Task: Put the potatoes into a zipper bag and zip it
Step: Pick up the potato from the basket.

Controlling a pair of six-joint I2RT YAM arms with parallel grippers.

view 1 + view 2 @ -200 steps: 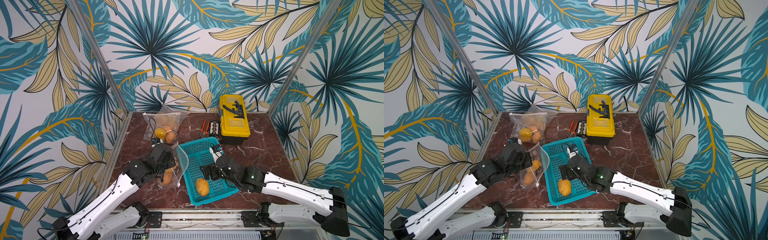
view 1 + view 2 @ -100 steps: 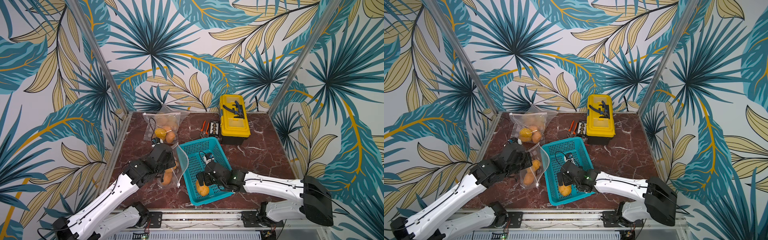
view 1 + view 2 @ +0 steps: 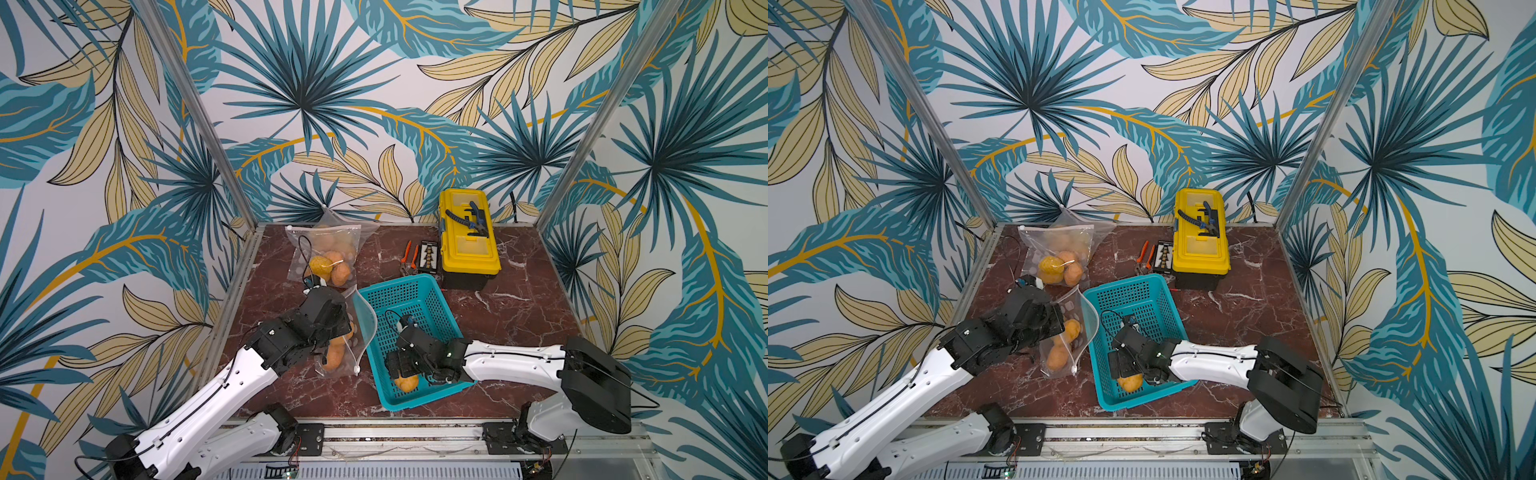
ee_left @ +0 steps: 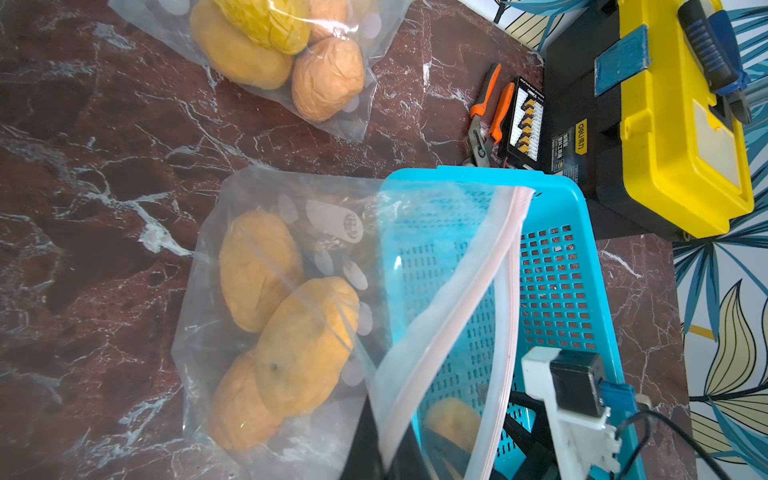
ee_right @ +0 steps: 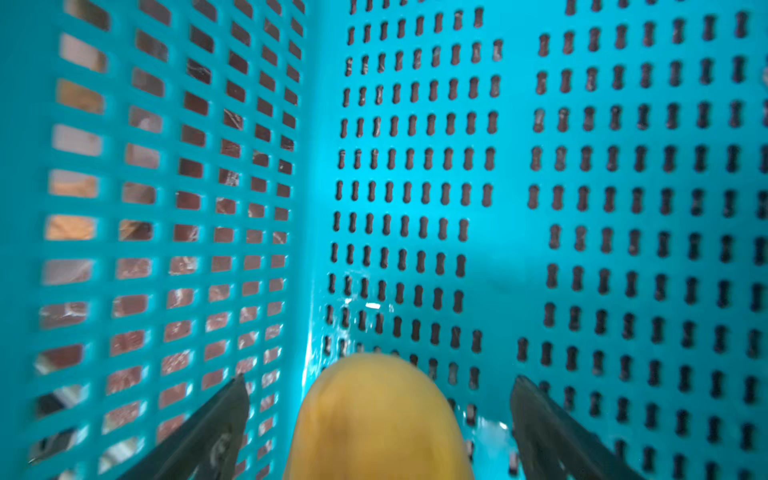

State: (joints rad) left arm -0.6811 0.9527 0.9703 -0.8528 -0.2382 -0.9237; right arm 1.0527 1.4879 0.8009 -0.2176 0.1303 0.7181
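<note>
A clear zipper bag [image 3: 361, 328] lies left of the teal basket [image 3: 399, 286] with three yellow-orange potatoes [image 4: 307, 345] inside. My left gripper [image 4: 386, 457] is shut on the near rim of the bag's mouth and holds it up, open toward the basket. One potato [image 3: 406, 382] lies in the basket's front corner. My right gripper [image 5: 379, 379] is down inside the basket, open. Its fingers [image 5: 208, 432] stand on either side of this potato [image 5: 376, 419] with a gap on each side. Both top views show the right gripper [image 3: 1125, 365] over the potato [image 3: 1130, 381].
A second clear bag [image 3: 328, 253] with several potatoes lies at the back left. A yellow toolbox [image 3: 467, 232] stands at the back. Orange-handled pliers [image 3: 409, 257] and a black connector card [image 3: 428, 257] lie beside it. The basket's walls closely surround my right gripper.
My right gripper has moved from the basket's middle to its front corner and down around the potato. The left arm and the bag have stayed still.
</note>
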